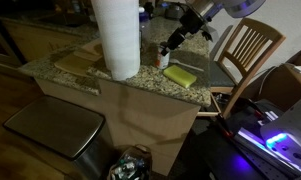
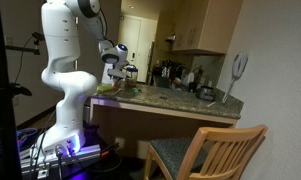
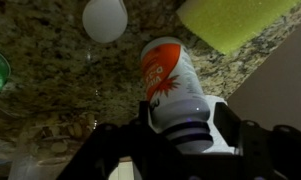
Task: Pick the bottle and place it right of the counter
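The bottle [image 3: 170,85] is white with an orange print and a dark cap band. In the wrist view it sits between my gripper's [image 3: 180,125] two dark fingers, which are closing around its cap end but do not yet press on it. In an exterior view my gripper [image 1: 173,45] hangs over the granite counter [image 1: 140,80], just behind the yellow sponge [image 1: 179,75], with the bottle [image 1: 163,58] under it. The bottle's base touches the counter. In an exterior view the gripper [image 2: 115,62] is over the counter's [image 2: 175,106] far end.
A big white paper towel roll [image 1: 117,35] stands on the counter beside the gripper. The sponge [image 3: 235,20] lies close to the bottle. A wooden slat-back chair [image 1: 245,52] stands past the counter's end. A metal bin [image 1: 55,130] is in front.
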You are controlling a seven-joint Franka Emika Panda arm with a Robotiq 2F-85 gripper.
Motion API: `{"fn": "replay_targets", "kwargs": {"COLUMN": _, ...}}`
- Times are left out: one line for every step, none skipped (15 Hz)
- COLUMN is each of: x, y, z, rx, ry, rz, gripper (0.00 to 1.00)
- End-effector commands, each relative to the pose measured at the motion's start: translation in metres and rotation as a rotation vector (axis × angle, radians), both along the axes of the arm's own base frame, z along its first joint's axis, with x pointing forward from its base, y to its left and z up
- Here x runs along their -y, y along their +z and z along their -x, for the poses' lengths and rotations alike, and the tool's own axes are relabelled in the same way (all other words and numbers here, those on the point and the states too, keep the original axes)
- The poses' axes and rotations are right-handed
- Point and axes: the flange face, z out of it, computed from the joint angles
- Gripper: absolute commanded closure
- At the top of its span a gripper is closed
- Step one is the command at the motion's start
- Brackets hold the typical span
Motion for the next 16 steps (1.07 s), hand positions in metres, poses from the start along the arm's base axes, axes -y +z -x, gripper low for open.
{"fn": "replay_targets", "kwargs": {"x": 0.001, "y": 0.000, "z": -0.001, "rx": -0.018, "ry": 0.030, "rz": 0.005, "gripper": 0.63}}
{"fn": "replay_targets", "kwargs": {"x": 0.000, "y": 0.001, "z": -0.001, "rx": -0.018, "ry": 0.029, "rz": 0.006, "gripper": 0.69}}
{"fn": "replay_targets", "kwargs": {"x": 0.000, "y": 0.000, "z": 0.000, "rx": -0.025, "ry": 0.028, "rz": 0.006, "gripper": 0.69}}
{"fn": "replay_targets", "kwargs": {"x": 0.000, "y": 0.000, "z": 0.000, "rx": -0.036, "ry": 0.020, "rz": 0.005, "gripper": 0.69}}
{"fn": "replay_targets", "kwargs": {"x": 0.002, "y": -0.001, "z": 0.001, "rx": -0.037, "ry": -0.007, "rz": 0.017, "gripper": 0.69}}
{"fn": "replay_targets", "kwargs": {"x": 0.002, "y": 0.000, "z": 0.000, "rx": -0.026, "ry": -0.022, "rz": 0.014, "gripper": 0.69}}
{"fn": "replay_targets", "kwargs": {"x": 0.002, "y": 0.002, "z": 0.000, "rx": -0.016, "ry": -0.047, "rz": 0.014, "gripper": 0.69}}
{"fn": "replay_targets", "kwargs": {"x": 0.002, "y": 0.003, "z": -0.001, "rx": 0.005, "ry": -0.073, "rz": 0.021, "gripper": 0.69}}
{"fn": "replay_targets", "kwargs": {"x": 0.003, "y": 0.005, "z": -0.002, "rx": 0.034, "ry": -0.091, "rz": 0.026, "gripper": 0.69}}
{"fn": "replay_targets", "kwargs": {"x": 0.005, "y": 0.006, "z": -0.002, "rx": 0.073, "ry": -0.121, "rz": 0.035, "gripper": 0.69}}
{"fn": "replay_targets", "kwargs": {"x": 0.007, "y": 0.008, "z": -0.003, "rx": 0.115, "ry": -0.158, "rz": 0.045, "gripper": 0.69}}
{"fn": "replay_targets", "kwargs": {"x": 0.008, "y": 0.011, "z": -0.003, "rx": 0.153, "ry": -0.206, "rz": 0.042, "gripper": 0.69}}
{"fn": "replay_targets", "kwargs": {"x": 0.009, "y": 0.013, "z": -0.003, "rx": 0.170, "ry": -0.249, "rz": 0.028, "gripper": 0.69}}
{"fn": "replay_targets", "kwargs": {"x": 0.009, "y": 0.014, "z": -0.003, "rx": 0.184, "ry": -0.289, "rz": 0.020, "gripper": 0.69}}
{"fn": "replay_targets", "kwargs": {"x": 0.007, "y": 0.013, "z": -0.002, "rx": 0.166, "ry": -0.318, "rz": 0.003, "gripper": 0.69}}
{"fn": "replay_targets", "kwargs": {"x": 0.006, "y": 0.013, "z": 0.000, "rx": 0.162, "ry": -0.353, "rz": -0.011, "gripper": 0.69}}
